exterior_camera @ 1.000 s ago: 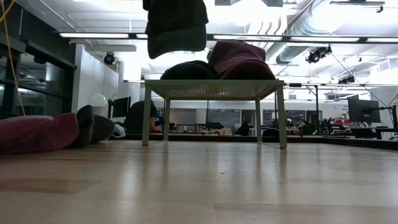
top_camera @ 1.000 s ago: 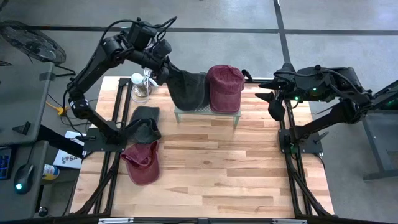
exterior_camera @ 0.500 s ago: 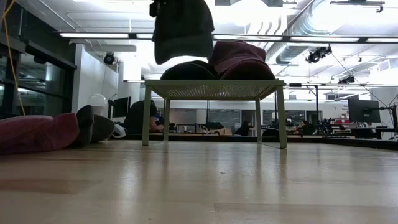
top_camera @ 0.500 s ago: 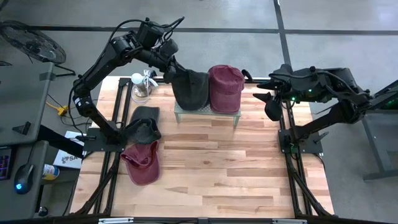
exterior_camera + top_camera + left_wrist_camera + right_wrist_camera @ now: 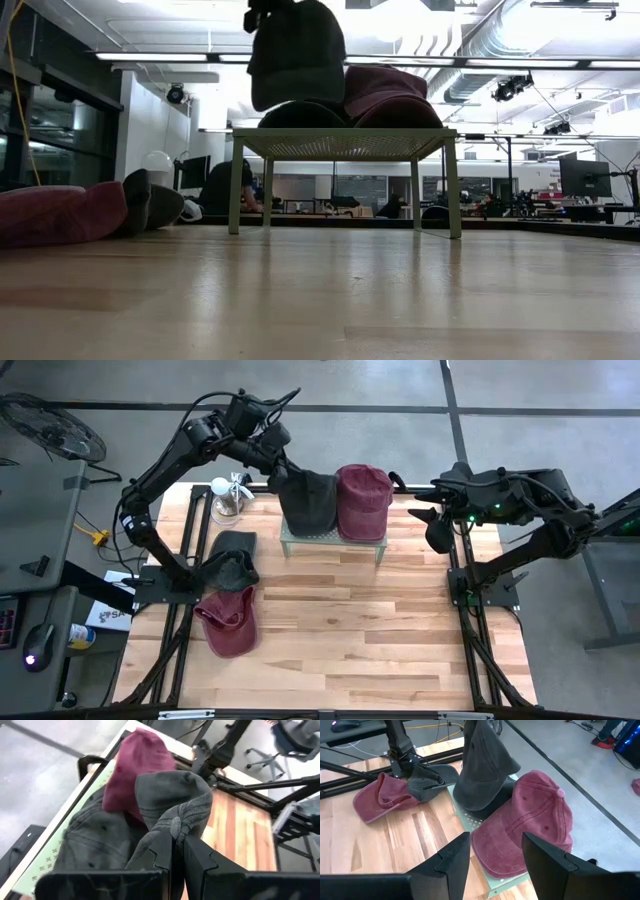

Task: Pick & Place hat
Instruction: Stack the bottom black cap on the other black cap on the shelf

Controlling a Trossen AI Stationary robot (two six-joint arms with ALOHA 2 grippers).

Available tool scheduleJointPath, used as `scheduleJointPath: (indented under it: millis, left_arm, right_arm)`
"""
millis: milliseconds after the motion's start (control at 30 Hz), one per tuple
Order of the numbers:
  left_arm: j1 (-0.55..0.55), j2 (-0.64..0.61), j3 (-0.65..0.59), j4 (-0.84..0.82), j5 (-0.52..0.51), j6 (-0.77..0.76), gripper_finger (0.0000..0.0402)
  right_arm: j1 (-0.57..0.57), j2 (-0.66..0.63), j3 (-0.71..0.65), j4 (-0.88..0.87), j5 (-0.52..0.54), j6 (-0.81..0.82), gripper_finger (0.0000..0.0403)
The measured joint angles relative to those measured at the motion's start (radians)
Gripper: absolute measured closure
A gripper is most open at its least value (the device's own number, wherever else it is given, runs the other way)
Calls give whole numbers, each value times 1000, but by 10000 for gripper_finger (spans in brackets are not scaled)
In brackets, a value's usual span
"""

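Directly below the left gripper [image 5: 281, 466] you see the dark grey hat [image 5: 309, 500] hanging from its closed fingers [image 5: 197, 862], which pinch a fold of the fabric with the two fingers pressed almost together. You can confirm in the low view that this hat [image 5: 296, 55] hangs above the pale green stand [image 5: 345, 142], with its lower edge just over another dark hat [image 5: 300, 114] that lies on the stand's top. Just beside the held hat, on the side away from the left arm, you find a maroon hat [image 5: 363, 501] resting on the same stand [image 5: 330, 541]; the left wrist view shows it [image 5: 138, 767] just past the gripped fold. Nearer the left arm's base, well apart from the gripper, a second dark grey hat [image 5: 230, 559] lies on the wooden table [image 5: 350, 630], overlapping a second maroon hat [image 5: 229, 622] beyond it toward the table's front edge. Close to the left gripper, at the table's back left corner, you see a small white object on a clear round base [image 5: 228, 500]; what it is cannot be told. Across the stand from the left gripper, the right gripper [image 5: 437, 518] waits over the table's back right part; its fingers [image 5: 451, 857] stand apart and hold nothing, and they point toward the stand and its hats.
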Motion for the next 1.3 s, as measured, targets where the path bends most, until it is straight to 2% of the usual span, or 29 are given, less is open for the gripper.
scheduleJointPath:
  millis: [200, 433, 633, 867, 1033, 1300]
  left_arm:
    - [0, 27, 0, 8, -33, 8, 386]
    - [0, 63, 0, 7, -110, 13, 386]
    - [-1, 73, 0, 14, -223, 33, 379]
    - [-1, 80, 0, 6, -275, 61, 373]
    - [-1, 80, 0, 16, -309, 108, 346]
    - [-1, 80, 0, 16, -336, 143, 271]
  right_arm:
    - [0, 0, 0, 0, 0, -2, 231]
    - [0, 0, 0, 0, 0, -2, 231]
    - [0, 0, 0, 0, 0, -2, 231]
    - [0, 0, 0, 0, 0, -2, 231]
    - [0, 0, 0, 0, 0, -17, 231]
    - [0, 0, 0, 0, -11, -25, 231]
